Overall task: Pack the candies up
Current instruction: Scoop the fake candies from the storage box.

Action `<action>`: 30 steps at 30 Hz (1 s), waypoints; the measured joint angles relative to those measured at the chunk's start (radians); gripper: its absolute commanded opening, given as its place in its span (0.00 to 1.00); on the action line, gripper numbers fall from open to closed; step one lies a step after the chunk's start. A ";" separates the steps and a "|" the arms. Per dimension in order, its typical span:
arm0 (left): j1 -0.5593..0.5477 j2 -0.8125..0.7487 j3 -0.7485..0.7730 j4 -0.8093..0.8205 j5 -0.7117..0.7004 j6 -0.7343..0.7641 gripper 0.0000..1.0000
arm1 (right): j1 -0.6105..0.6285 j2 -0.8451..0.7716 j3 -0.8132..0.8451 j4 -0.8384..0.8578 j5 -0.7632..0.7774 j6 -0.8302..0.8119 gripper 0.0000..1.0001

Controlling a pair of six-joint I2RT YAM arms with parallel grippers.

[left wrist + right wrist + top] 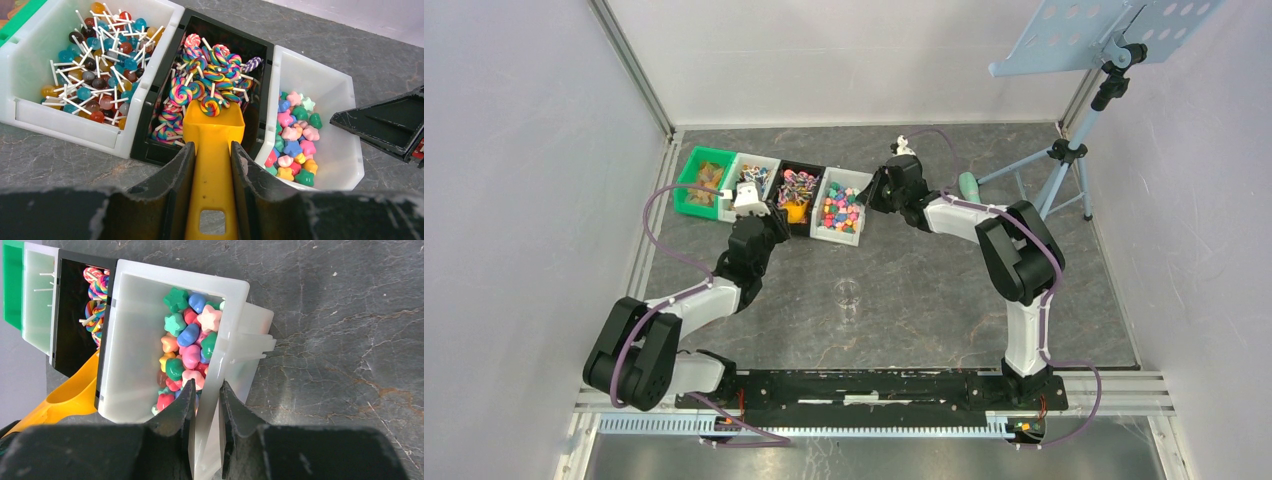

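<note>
The candies are small star and heart shapes in many colours, heaped in the rightmost white bin. My left gripper is shut on the handle of the orange scoop. The scoop's bowl reaches into the black bin, its mouth against the swirl lollipops. My right gripper is shut on that white bin's right wall, one finger inside among the candies and one outside.
A white bin of ball lollipops and a green bin stand left of the black bin. A clear object lies mid-table. At the back right are a teal item and a music stand.
</note>
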 measured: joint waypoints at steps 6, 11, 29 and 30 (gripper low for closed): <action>-0.009 0.031 -0.029 0.087 -0.032 0.000 0.02 | -0.001 -0.009 -0.032 0.043 -0.013 -0.006 0.00; -0.023 0.053 -0.053 0.154 -0.058 0.000 0.02 | -0.001 -0.014 -0.060 0.085 -0.021 -0.007 0.00; -0.055 0.094 -0.142 0.348 -0.124 0.001 0.02 | -0.003 -0.018 -0.073 0.109 -0.061 -0.029 0.00; -0.058 0.094 -0.143 0.352 -0.129 0.001 0.02 | -0.003 -0.018 -0.075 0.113 -0.063 -0.029 0.00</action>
